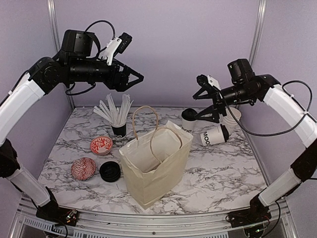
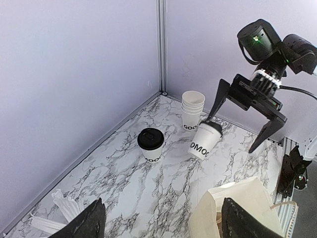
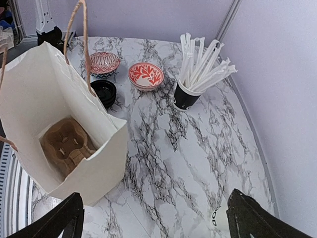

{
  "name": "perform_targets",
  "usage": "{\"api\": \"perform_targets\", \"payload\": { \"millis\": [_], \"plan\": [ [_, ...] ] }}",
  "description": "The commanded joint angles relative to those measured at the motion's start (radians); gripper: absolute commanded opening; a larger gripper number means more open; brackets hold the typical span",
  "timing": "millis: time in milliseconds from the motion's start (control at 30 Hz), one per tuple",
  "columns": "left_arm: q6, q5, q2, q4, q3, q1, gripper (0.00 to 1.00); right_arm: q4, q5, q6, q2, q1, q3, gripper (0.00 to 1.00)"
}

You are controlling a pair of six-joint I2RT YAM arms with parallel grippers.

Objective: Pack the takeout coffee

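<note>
One takeout coffee cup [image 1: 188, 120] [image 2: 151, 144], white with a black lid, stands upright behind the paper bag [image 1: 153, 163]. A second lidded cup [image 1: 214, 135] [image 2: 204, 140] lies tilted beside a stack of unlidded white cups [image 1: 231, 117] [image 2: 192, 109]. My right gripper [image 1: 202, 105] [image 2: 232, 134] hangs open just above the tilted cup and holds nothing. A white lettered cup edge [image 3: 220, 218] shows by its right finger. My left gripper [image 1: 134, 82] [image 2: 163, 223] is open and empty, high over the back left. A brown cup carrier [image 3: 64, 144] sits in the bag [image 3: 84, 168].
A black cup of white sticks [image 1: 118, 130] [image 3: 187, 95] stands left of the bag. Two red-patterned bowls [image 1: 101, 145] [image 1: 83, 168] and a pile of black lids [image 1: 110, 171] lie front left on the marble table [image 1: 218, 173]. Purple walls close the back and sides.
</note>
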Motion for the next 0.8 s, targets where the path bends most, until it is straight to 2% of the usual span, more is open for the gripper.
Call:
{"api": "perform_targets", "payload": {
  "millis": [0, 200, 533, 667, 767],
  "plan": [
    [-0.013, 0.009, 0.001, -0.036, -0.064, -0.01, 0.82, 0.051, 0.073, 0.054, 0.019, -0.06, -0.05, 0.96],
    [-0.009, 0.01, -0.021, -0.02, -0.098, -0.011, 0.83, 0.051, 0.249, 0.097, 0.025, -0.131, -0.133, 0.92],
    [0.023, 0.07, -0.063, -0.017, -0.155, -0.012, 0.85, 0.05, 0.321, 0.129, -0.067, -0.146, -0.267, 0.91],
    [0.03, 0.129, -0.109, -0.017, -0.194, -0.013, 0.86, 0.011, 0.395, 0.1, -0.122, -0.146, -0.297, 0.9],
    [0.05, 0.161, -0.15, -0.016, -0.253, -0.022, 0.86, -0.013, 0.505, 0.06, -0.174, -0.15, -0.34, 0.9]
  ]
}}
